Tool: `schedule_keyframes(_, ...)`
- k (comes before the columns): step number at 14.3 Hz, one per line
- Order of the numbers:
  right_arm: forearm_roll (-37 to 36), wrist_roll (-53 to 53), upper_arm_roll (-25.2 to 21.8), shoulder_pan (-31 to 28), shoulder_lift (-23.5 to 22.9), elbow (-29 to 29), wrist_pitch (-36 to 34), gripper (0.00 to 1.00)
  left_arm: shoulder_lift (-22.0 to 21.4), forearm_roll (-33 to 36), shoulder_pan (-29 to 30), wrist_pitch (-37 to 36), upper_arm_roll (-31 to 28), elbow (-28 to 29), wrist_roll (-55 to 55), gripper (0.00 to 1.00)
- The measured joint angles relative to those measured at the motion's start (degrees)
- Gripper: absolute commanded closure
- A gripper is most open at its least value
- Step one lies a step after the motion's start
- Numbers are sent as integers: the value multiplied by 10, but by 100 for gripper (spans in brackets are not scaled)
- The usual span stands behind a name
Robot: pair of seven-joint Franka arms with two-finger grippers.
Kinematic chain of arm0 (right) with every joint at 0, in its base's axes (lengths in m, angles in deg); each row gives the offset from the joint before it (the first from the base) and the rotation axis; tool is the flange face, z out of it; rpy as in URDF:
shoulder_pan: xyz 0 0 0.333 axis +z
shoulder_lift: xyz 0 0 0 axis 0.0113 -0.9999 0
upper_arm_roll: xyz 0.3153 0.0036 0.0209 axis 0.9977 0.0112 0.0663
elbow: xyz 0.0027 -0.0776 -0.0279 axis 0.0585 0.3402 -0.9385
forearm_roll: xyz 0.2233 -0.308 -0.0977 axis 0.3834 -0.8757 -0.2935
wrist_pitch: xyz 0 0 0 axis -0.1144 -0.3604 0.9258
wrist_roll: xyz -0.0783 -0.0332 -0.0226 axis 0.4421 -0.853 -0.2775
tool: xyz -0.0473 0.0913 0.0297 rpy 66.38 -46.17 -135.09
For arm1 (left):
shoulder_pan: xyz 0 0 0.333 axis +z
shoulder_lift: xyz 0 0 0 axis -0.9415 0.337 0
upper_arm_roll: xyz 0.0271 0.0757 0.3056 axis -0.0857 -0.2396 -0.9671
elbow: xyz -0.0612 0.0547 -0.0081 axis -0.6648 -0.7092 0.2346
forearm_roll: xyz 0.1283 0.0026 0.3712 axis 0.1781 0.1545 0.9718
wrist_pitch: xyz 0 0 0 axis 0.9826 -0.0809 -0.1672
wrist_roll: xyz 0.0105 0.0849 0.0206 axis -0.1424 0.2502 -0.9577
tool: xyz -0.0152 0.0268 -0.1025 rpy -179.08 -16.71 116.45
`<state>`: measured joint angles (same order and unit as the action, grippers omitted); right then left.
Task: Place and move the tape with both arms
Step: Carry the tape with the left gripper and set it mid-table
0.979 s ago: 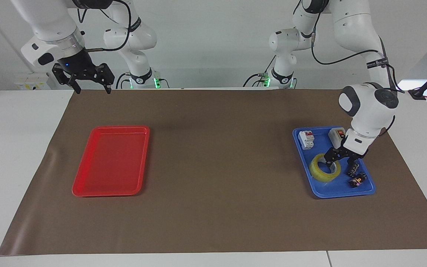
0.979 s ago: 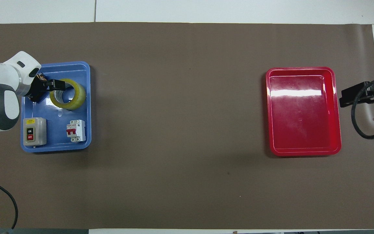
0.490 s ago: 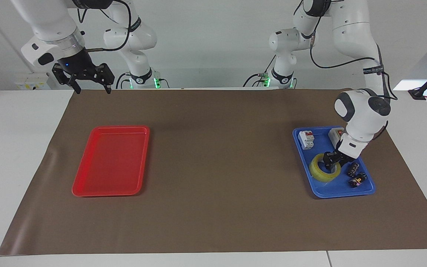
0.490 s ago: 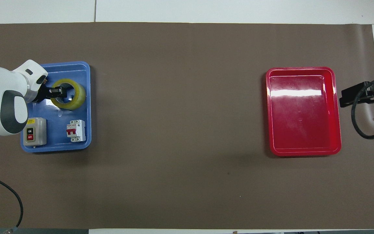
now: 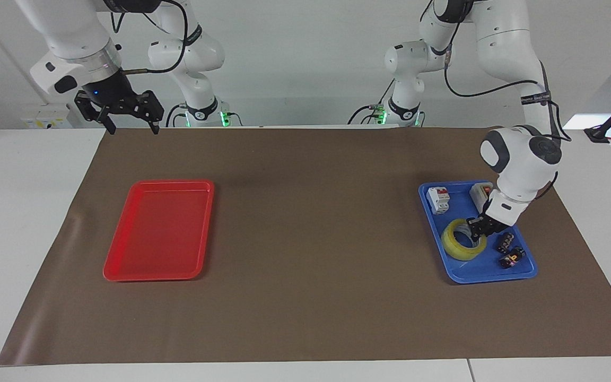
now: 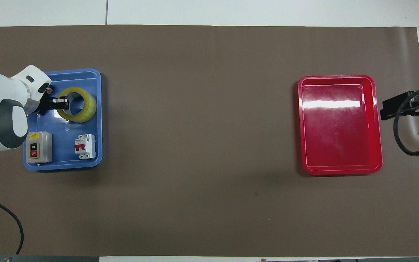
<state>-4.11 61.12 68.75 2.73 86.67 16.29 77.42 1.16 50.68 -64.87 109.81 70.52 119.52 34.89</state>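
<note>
A: Down in the blue tray (image 5: 459, 276), at the left arm's end of the worktop (image 5: 305, 244), sits the tape (image 5: 462, 245), lying flat. Taking the overhead view as a clock face, it is at about 1 to 2 o'clock in the tray.

B: And the left pincer (image 5: 478, 228)?

A: It is pinching the tape's wall, 1 finger inside the core and 1 outside, on the rim that faces 9 o'clock from overhead.

B: What else is in that tray?

A: A grey switch box (image 6: 39, 146) at about 7 o'clock, a white breaker (image 6: 84, 146) at 5 o'clock, and 2 small black parts (image 5: 509, 250) beside the tape, half hidden from overhead by the arm.

B: The right pincer (image 5: 128, 126)?

A: Spread wide, holding nothing, waiting up over the brown mat's edge at the right arm's end. The red tray (image 5: 159, 229) lies on the mat at that end.
</note>
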Motion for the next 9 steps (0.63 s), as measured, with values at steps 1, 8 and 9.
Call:
schedule_keyframes(1, 0, 0, 0, 0, 0, 0, 0, 0, -9, 7, -1, -40, 1, -18, 0, 100)
schedule_keyframes(8, 0, 0, 0, 0, 0, 0, 0, 0, -69, 12, -105, -170, 8, -62, -108, 100)
schedule_keyframes(9, 0, 0, 0, 0, 0, 0, 0, 0, -69, 12, -133, -169, 9, -61, -147, 100)
